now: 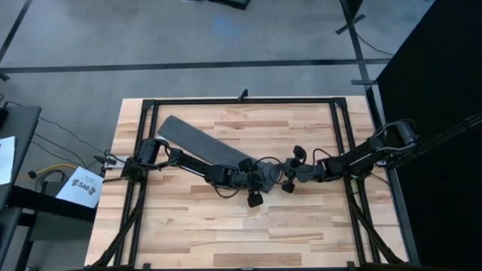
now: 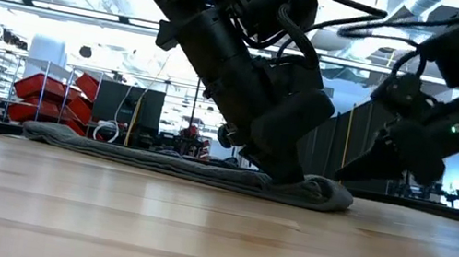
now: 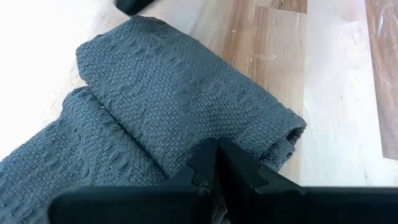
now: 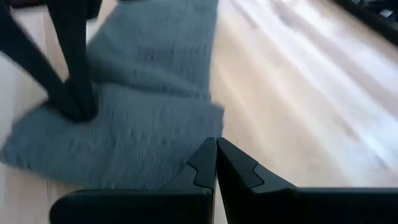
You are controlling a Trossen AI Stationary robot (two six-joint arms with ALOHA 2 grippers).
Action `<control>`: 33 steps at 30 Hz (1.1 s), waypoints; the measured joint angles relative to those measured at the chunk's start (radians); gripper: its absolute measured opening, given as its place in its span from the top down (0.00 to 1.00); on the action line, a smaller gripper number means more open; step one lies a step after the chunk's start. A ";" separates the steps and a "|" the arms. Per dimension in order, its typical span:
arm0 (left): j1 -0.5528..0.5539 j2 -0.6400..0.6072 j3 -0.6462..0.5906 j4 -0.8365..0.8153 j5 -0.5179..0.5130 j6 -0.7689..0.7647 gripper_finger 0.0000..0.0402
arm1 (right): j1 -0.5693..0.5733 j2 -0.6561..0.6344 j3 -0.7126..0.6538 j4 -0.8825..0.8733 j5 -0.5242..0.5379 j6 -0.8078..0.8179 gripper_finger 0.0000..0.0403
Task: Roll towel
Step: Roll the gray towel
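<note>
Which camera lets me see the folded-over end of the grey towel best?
The left wrist view: the towel fills it, its end doubled back over itself, weave clear. The high view shows the whole long strip, arms hiding that end. The low view shows it edge-on. The right wrist view is blurrier.

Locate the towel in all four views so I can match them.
High view: the towel runs as a strip from upper left down to centre, its end under the left gripper.
Low view: a flat band on the table, centre-left.
Left wrist view: fills left and centre, end folded over.
Right wrist view: upper left.
Shared landmark: the folded towel end, pressed by the left gripper.
</note>
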 joint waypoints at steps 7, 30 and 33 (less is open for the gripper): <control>0.000 0.000 0.000 0.000 0.000 0.000 0.99 | -0.003 0.100 0.004 0.011 0.004 0.032 1.00; -0.002 -0.197 -0.004 -0.011 0.016 0.156 0.99 | 0.105 -0.182 0.006 0.030 -0.008 -0.071 1.00; -0.001 -0.243 -0.004 -0.062 -0.001 0.213 0.99 | 0.065 -0.075 0.006 0.197 -0.097 -0.103 1.00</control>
